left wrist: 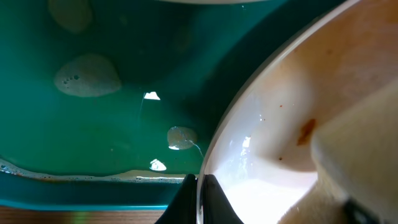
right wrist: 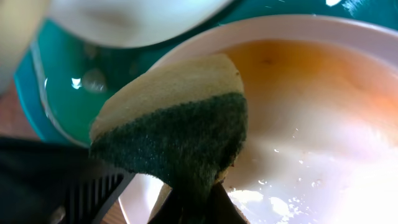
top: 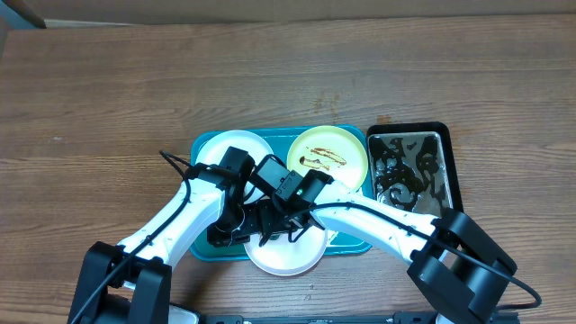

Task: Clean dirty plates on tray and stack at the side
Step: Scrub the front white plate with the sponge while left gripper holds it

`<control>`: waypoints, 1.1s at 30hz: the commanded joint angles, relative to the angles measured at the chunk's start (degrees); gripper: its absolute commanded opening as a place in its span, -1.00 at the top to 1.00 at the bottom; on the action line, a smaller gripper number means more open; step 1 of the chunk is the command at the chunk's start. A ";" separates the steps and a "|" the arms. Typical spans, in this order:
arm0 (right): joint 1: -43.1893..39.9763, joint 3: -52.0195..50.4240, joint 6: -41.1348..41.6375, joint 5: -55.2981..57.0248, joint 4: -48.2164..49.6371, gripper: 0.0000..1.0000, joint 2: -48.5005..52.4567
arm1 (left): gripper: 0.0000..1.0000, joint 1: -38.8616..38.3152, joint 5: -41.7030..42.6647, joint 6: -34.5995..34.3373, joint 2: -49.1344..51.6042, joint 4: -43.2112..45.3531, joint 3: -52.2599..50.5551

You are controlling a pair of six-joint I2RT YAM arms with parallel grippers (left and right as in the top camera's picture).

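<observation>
Where the two arms meet: near white plate (top: 286, 258), round, shallow and glossy, reaching over the front rim of the tray (top: 200, 144); thin brown film and water inside.
Left gripper (left wrist: 199, 200): black fingers pinched together on this plate's rim, over the tray's front part.
Right gripper (right wrist: 193, 202): clamped on the sponge (right wrist: 174, 112), soft yellow foam with a rough dark green face, bent over the plate's inside.
Tray floor: smooth teal plastic, wet, with small soapy puddles.
Far left of tray: second white plate (top: 216, 148), partly under the arm.
Far right of tray: yellow-green plate (top: 328, 157), with brown sauce streaks.
Right of tray: black pan (top: 409, 171), rectangular, holding shining water.
</observation>
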 commanded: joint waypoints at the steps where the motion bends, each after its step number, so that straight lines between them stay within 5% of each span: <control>1: -0.17 -1.99 7.82 -0.31 1.92 0.92 -0.02 | 0.92 0.00 -1.68 0.04 0.59 -0.20 -0.37; 18: -0.13 -8.15 11.06 -9.68 14.19 0.92 -0.02 | 0.92 0.00 -1.68 0.02 0.59 -0.17 -0.37; 33: -3.52 -8.15 10.97 7.82 -0.15 0.92 -0.02 | 0.92 0.00 -1.70 0.04 0.59 -0.63 -0.37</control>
